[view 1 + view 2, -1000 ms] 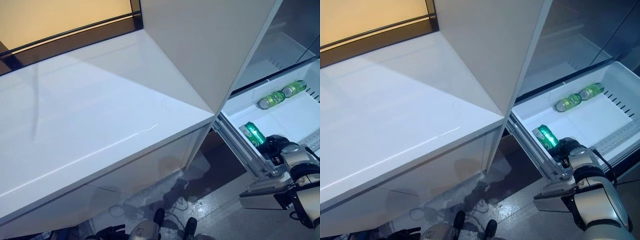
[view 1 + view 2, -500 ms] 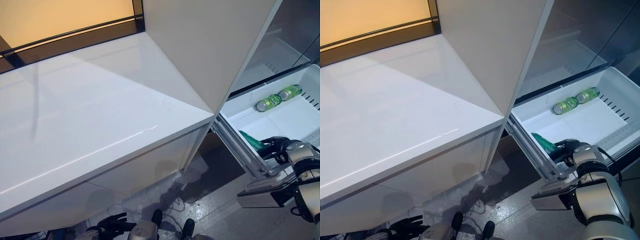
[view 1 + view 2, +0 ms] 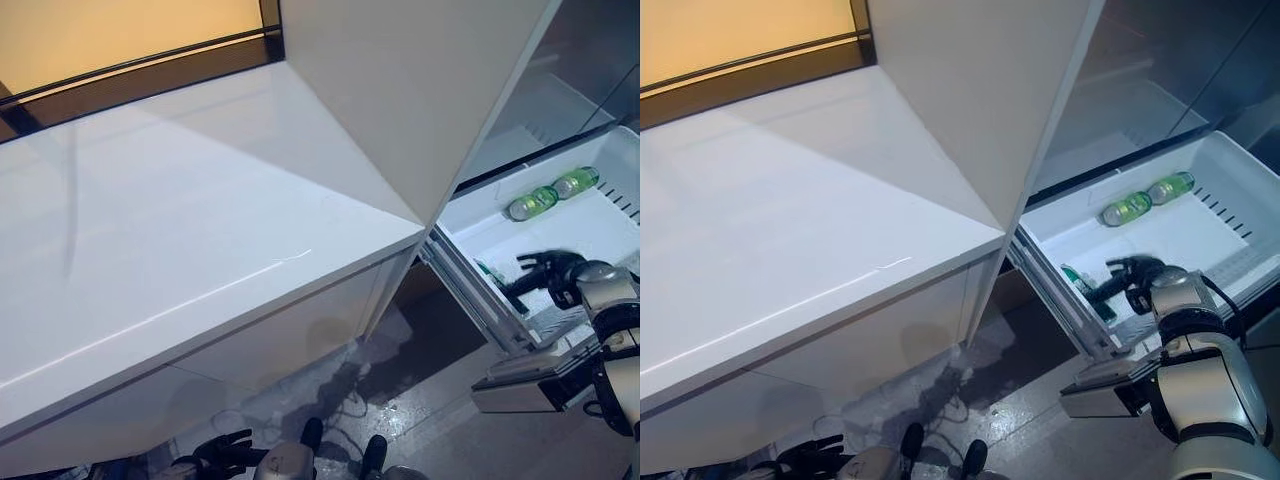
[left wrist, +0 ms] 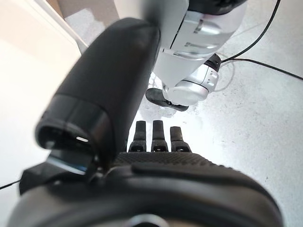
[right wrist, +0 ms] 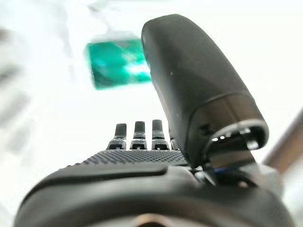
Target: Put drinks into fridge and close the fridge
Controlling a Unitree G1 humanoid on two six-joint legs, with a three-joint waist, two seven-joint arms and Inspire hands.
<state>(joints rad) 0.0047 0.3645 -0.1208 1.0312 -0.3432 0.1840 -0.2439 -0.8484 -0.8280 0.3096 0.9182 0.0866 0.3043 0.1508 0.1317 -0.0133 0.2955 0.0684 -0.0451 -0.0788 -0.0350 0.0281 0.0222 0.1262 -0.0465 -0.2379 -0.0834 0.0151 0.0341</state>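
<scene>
The fridge's white drawer (image 3: 600, 225) stands pulled out at the right. Two green drinks (image 3: 535, 203) (image 3: 575, 182) lie side by side at its back. A third green can (image 3: 1075, 277) lies low against the drawer's left side wall, partly hidden by it; the right wrist view shows this can (image 5: 118, 64) free beyond the straight fingers. My right hand (image 3: 550, 270) hovers over the drawer's front part, open with spread fingers, holding nothing. My left hand (image 3: 225, 447) hangs low by the floor, open and empty, its fingers (image 4: 154, 137) straight.
A white counter (image 3: 200, 220) fills the left and middle. A tall white panel (image 3: 420, 90) rises between the counter and the fridge. Above the drawer is the fridge's glossy door. Grey floor (image 3: 420, 420) lies below the drawer's front.
My right hand has let go of the green can, spread its fingers and lifted slightly; the can now lies low at the drawer's left side. My left hand is still in view at the bottom.
</scene>
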